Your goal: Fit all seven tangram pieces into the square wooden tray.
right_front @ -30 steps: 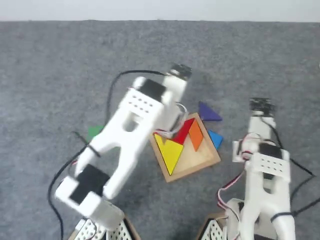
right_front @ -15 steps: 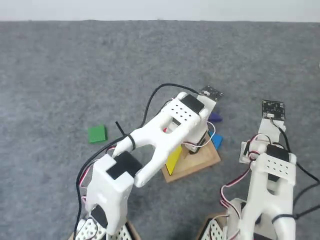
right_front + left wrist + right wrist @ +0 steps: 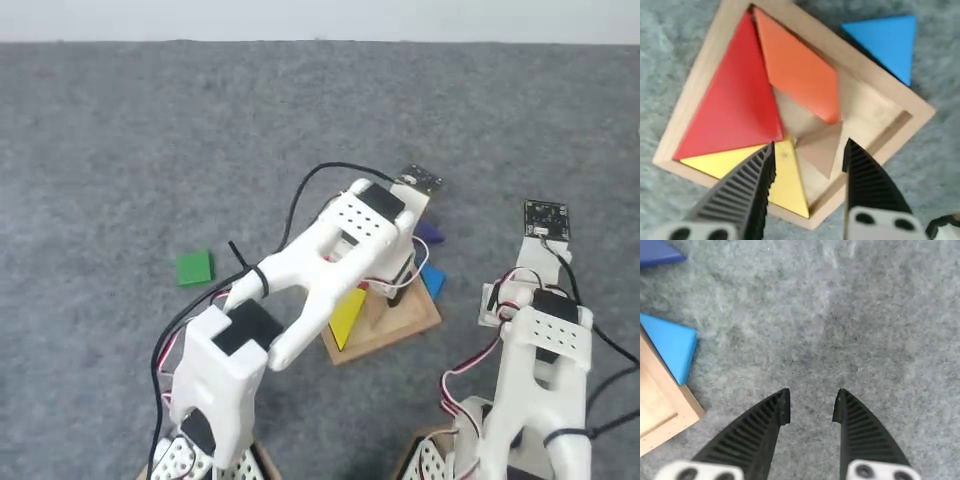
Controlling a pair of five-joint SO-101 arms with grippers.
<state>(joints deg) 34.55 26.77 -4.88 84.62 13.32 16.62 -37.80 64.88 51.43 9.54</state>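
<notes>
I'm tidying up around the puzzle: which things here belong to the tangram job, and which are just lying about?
Job: wooden tray, red triangle, orange parallelogram, yellow triangle, blue triangle, dark blue triangle, green square.
Lying about: grey carpet.

Wooden tray [image 3: 696, 86] holds red triangle [image 3: 737, 105], orange piece [image 3: 800, 75], yellow triangle [image 3: 786, 181]; blue triangle [image 3: 887, 40] just outside, green square [image 3: 195, 267] well apart.

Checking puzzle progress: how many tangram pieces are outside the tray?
3. A green square lies alone on the carpet, apart from the tray; a blue triangle beside the tray's rim; a dark blue piece just past it. The arm may hide another.
</notes>
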